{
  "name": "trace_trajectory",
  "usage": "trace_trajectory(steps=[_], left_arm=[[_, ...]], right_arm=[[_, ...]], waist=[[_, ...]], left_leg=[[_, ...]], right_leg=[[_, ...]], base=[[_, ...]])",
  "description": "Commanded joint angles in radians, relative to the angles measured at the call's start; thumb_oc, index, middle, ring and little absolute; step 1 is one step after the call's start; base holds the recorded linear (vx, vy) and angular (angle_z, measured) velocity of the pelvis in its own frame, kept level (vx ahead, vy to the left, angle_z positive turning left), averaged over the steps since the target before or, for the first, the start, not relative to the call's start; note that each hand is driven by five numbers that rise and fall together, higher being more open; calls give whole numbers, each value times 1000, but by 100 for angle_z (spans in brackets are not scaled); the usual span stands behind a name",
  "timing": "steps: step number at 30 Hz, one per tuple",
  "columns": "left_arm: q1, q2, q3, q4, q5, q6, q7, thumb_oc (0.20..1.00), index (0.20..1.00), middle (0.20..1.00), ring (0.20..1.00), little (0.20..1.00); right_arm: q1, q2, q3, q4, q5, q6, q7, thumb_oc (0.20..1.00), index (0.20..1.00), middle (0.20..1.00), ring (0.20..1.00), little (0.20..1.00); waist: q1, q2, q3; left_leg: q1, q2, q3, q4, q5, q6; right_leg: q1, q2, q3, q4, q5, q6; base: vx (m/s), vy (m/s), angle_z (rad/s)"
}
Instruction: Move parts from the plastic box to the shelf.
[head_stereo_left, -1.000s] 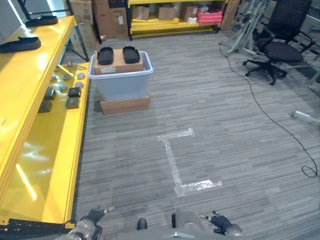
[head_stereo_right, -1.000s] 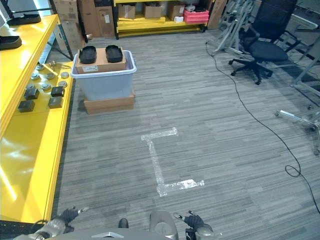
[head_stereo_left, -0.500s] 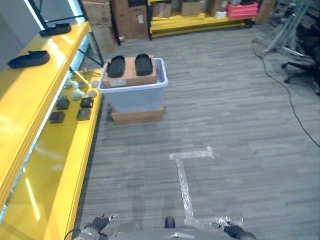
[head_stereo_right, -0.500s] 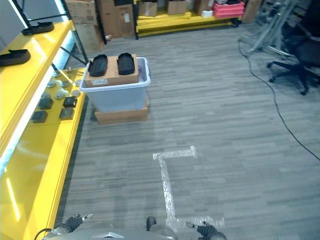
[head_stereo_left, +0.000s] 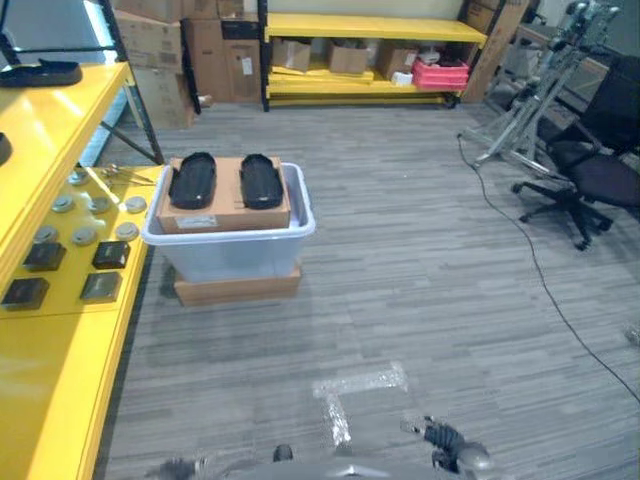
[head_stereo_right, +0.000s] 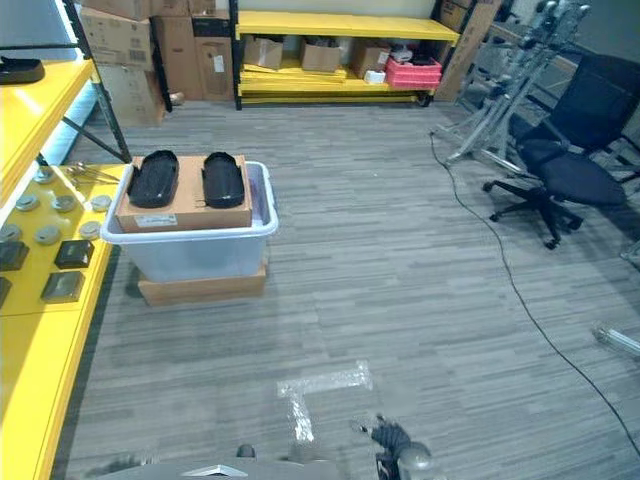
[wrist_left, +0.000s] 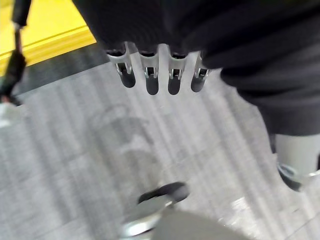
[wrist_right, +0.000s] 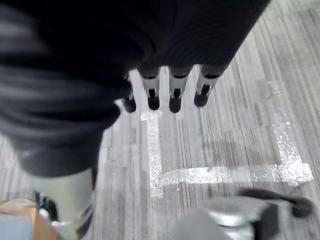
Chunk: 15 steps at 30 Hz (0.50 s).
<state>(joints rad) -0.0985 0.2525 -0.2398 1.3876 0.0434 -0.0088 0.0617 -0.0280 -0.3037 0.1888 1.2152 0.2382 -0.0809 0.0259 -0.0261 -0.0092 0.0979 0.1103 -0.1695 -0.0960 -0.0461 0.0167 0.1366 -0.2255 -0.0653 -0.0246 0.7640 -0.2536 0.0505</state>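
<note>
A translucent plastic box (head_stereo_left: 228, 250) stands on a flat cardboard piece on the carpet beside the yellow shelf (head_stereo_left: 60, 340). Inside it a cardboard carton (head_stereo_left: 225, 205) carries two black oval parts (head_stereo_left: 192, 180) (head_stereo_left: 260, 180) side by side. Round silver parts (head_stereo_left: 85, 205) and dark square blocks (head_stereo_left: 110, 254) lie on the shelf's lower level. My right hand (head_stereo_left: 447, 441) hangs low at the bottom edge, far from the box. Its fingers (wrist_right: 174, 95) are straight and hold nothing. My left hand's fingers (wrist_left: 151, 80) also hang straight and empty over the carpet near the shelf's edge.
A black office chair (head_stereo_left: 600, 170) and a metal frame (head_stereo_left: 525, 110) stand at the right, with a cable (head_stereo_left: 530, 260) running across the floor. Tape marks (head_stereo_left: 355, 385) lie on the carpet before me. A yellow rack (head_stereo_left: 350, 40) with cartons lines the back wall.
The whole picture has shifted, so the camera has moved; the box now stands nearer the middle left. Both hands stay low and empty.
</note>
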Motion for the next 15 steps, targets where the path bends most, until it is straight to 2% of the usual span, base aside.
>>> trace_trajectory(steps=[1, 2, 5, 7, 10, 11, 12, 13, 14, 15], left_arm=[[-21, 17, 49, -33, -36, -20, 44, 1000, 1000, 1000, 1000, 1000], [-50, 29, 51, -53, -55, -29, 56, 1000, 1000, 1000, 1000, 1000], [-66, 27, 45, -76, -51, -30, 55, 1000, 1000, 1000, 1000, 1000], [-61, 14, 41, -66, -47, -30, 54, 1000, 1000, 1000, 1000, 1000], [-39, -18, 40, -49, -58, -22, 50, 1000, 1000, 1000, 1000, 1000], [-39, -18, 40, -49, -58, -22, 50, 1000, 1000, 1000, 1000, 1000], [-21, -35, 32, -39, -60, -22, 44, 1000, 1000, 1000, 1000, 1000], [-15, -41, 25, -33, -55, -18, 44, 1000, 1000, 1000, 1000, 1000], [-6, -45, 24, -21, -50, -14, 42, 1000, 1000, 1000, 1000, 1000], [10, -51, 13, 1, -33, -9, 40, 1000, 1000, 1000, 1000, 1000]], right_arm=[[-23, -44, -28, 55, 3, -7, 16, 1000, 1000, 1000, 1000, 1000], [1, -35, -26, 89, 9, 1, 15, 1000, 1000, 1000, 1000, 1000], [21, -30, -30, 120, 1, 11, 14, 1000, 1000, 1000, 1000, 1000], [35, -17, -27, 151, -5, 17, 20, 1000, 1000, 1000, 1000, 1000], [58, -29, -27, 149, -15, 16, 27, 1000, 1000, 1000, 1000, 1000], [58, -29, -27, 149, -15, 16, 27, 1000, 1000, 1000, 1000, 1000], [41, -52, -35, 129, -1, 18, 19, 1000, 1000, 1000, 1000, 1000], [25, -63, -35, 120, 1, 17, 14, 1000, 1000, 1000, 1000, 1000], [16, -69, -33, 109, 1, 13, 10, 1000, 1000, 1000, 1000, 1000], [1, -90, -49, 70, 26, 3, 0, 1000, 1000, 1000, 1000, 1000]], waist=[[8, 28, 47], [-21, 13, 53], [-34, 10, 51], [-39, 9, 39], [-32, 10, 43], [-34, 10, 43], [-27, 6, 59], [-24, 5, 64], [-18, 3, 63], [-9, 17, 59]], left_leg=[[9, 78, -86, 54, -86, -104], [44, 82, -131, 50, -106, -113], [74, 99, -162, 69, -128, -129], [91, 119, -171, 124, -131, -145], [24, 113, -165, 302, -72, -176], [21, 113, -167, 307, -75, -175], [-41, 101, -140, 407, -40, -189], [-72, 124, -102, 372, -42, -192], [-79, 163, -59, 285, -57, -190], [-117, 236, -26, 114, -18, -197]], right_leg=[[105, -3, 22, -635, 282, 65], [81, 41, 100, -748, 319, 76], [77, 53, 107, -737, 330, 79], [94, 46, 80, -684, 314, 58], [153, 34, 52, -687, 293, 28], [153, 33, 50, -687, 293, 28], [183, 29, 51, -691, 283, 15], [193, 22, 47, -687, 267, 14], [213, 14, 41, -692, 248, 15], [232, 10, 16, -697, 219, 20]], base=[[573, -229, 31], [537, -229, 44], [327, -184, 105], [317, -191, 103], [227, -141, 42], [165, -112, 70], [149, -87, 64], [223, -90, 27], [252, 10, -4], [309, 46, 9]])
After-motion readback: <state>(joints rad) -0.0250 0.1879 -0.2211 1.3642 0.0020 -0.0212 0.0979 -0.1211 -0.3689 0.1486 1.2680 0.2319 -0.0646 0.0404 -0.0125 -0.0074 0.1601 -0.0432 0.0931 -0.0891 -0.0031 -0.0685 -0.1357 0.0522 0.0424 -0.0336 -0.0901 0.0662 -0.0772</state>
